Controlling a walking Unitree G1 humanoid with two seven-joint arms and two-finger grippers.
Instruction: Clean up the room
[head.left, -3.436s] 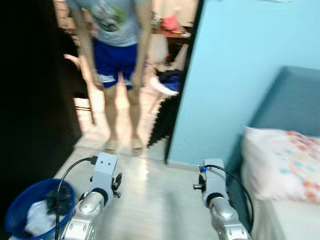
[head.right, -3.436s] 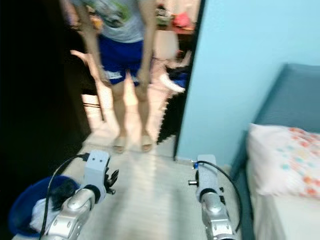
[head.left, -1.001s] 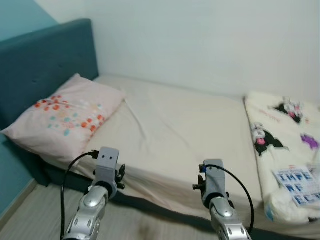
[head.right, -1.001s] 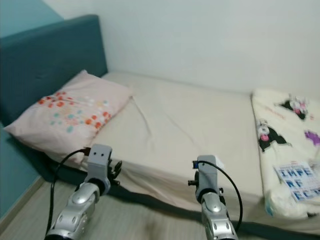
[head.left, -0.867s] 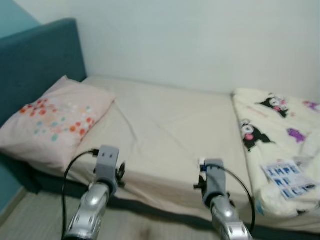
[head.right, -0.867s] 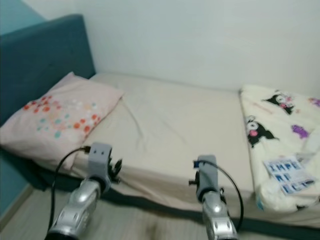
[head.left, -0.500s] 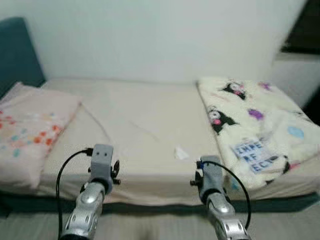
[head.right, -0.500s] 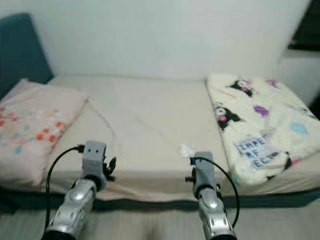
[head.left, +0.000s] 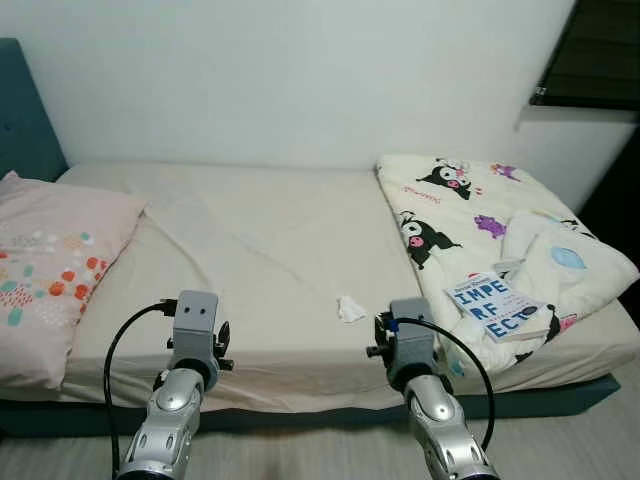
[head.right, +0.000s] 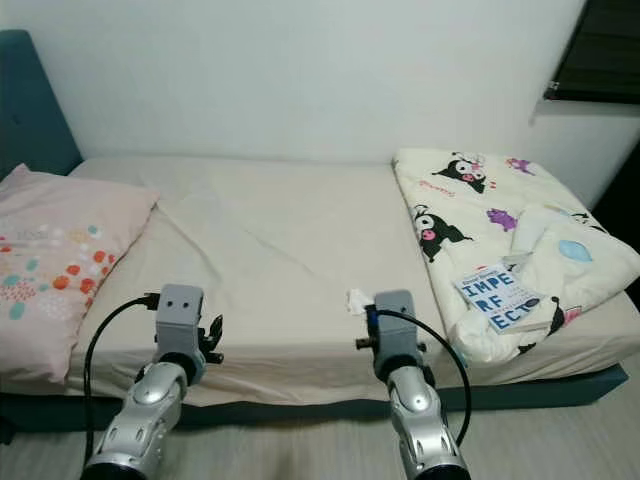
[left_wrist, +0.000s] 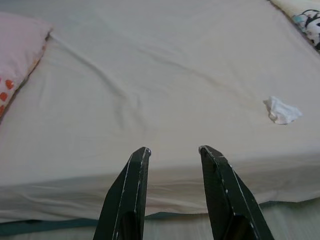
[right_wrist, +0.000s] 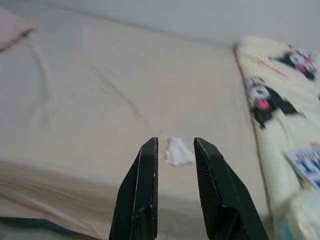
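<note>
Approach to the bed (head.left: 260, 240); no grasp yet.
Crumpled tissue (head.left: 349, 308) lies near the mattress front edge; right gripper (right_wrist: 173, 144) faces it, left gripper (left_wrist: 173, 150) beside; both jaws spread, empty; next move: reach forward.

Left gripper (left_wrist: 172, 150) and right gripper (right_wrist: 175, 142) reach forward, fingers parted.
</note>
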